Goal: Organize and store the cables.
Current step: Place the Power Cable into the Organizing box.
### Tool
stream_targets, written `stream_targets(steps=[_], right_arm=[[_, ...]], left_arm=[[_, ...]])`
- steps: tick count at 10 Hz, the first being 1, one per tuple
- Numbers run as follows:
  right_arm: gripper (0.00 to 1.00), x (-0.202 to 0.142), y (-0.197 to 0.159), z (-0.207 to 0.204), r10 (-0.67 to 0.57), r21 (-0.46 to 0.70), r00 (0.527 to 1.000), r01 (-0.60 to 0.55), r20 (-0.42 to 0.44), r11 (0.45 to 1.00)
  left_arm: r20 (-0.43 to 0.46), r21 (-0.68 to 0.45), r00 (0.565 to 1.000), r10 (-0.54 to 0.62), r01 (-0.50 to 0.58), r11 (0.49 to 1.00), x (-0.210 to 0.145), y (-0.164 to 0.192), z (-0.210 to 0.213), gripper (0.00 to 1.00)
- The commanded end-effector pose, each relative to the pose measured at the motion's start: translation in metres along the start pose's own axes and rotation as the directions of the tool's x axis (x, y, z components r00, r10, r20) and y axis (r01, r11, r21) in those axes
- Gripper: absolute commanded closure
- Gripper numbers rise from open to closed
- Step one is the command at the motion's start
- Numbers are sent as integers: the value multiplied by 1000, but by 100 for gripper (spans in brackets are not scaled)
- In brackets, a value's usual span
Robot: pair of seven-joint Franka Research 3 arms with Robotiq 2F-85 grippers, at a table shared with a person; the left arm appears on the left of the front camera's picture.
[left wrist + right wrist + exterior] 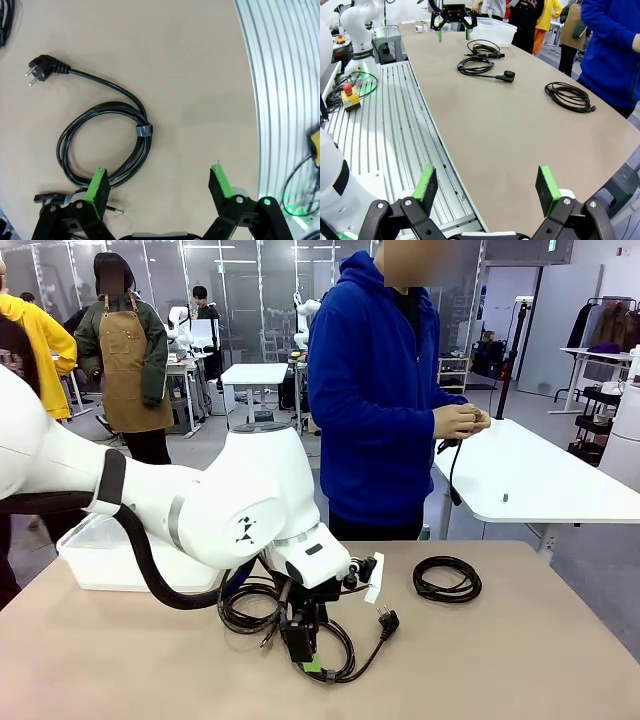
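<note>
Cables, thin black cords wound in round coils: one tied coil (142, 120) lies left of centre on the tan tabletop (200, 75), beneath the left gripper (158, 169), whose green-padded jaws stand wide and empty. A second coil (565, 95) lies right of centre. The right gripper (488, 168), equally wide and empty, hangs over the table's near right edge. At the far side, a person's hands (460, 421) hold another black cord.

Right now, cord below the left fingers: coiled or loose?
Coiled: power cord lies in loops held by a grey tie; plug trails free.
</note>
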State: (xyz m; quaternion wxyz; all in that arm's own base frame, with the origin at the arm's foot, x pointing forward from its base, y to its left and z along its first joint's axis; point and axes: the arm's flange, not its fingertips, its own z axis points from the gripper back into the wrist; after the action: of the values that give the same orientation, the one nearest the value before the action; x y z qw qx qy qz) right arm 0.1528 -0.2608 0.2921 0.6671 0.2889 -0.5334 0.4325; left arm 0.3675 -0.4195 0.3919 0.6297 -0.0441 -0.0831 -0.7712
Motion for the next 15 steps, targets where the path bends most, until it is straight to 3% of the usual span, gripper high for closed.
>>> stream_targets(steps=[1,4,11,13,14,15], right_arm=[[0,-2,0,0,12,-3,1000,-12,11,1000],[0,-2,0,0,12,-3,1000,-12,11,1000],[0,-2,0,0,12,-3,1000,-12,11,1000],[0,-2,0,0,12,-3,1000,-12,11,1000],[0,-2,0,0,12,-3,1000,-12,11,1000],[0,-2,0,0,12,-3,1000,-12,11,1000]], left_arm=[[-27,-13,999,34,-35,999,11,8,-8,0],[-47,-10,998,39,-40,999,13,12,-11,0],[-67,7,987,143,-143,990,15,37,-90,0],[-83,-55,986,145,-150,987,20,39,-97,0],[-108,-44,983,146,-151,987,20,39,-97,12],[-109,-52,983,145,-151,987,22,39,-94,60]])
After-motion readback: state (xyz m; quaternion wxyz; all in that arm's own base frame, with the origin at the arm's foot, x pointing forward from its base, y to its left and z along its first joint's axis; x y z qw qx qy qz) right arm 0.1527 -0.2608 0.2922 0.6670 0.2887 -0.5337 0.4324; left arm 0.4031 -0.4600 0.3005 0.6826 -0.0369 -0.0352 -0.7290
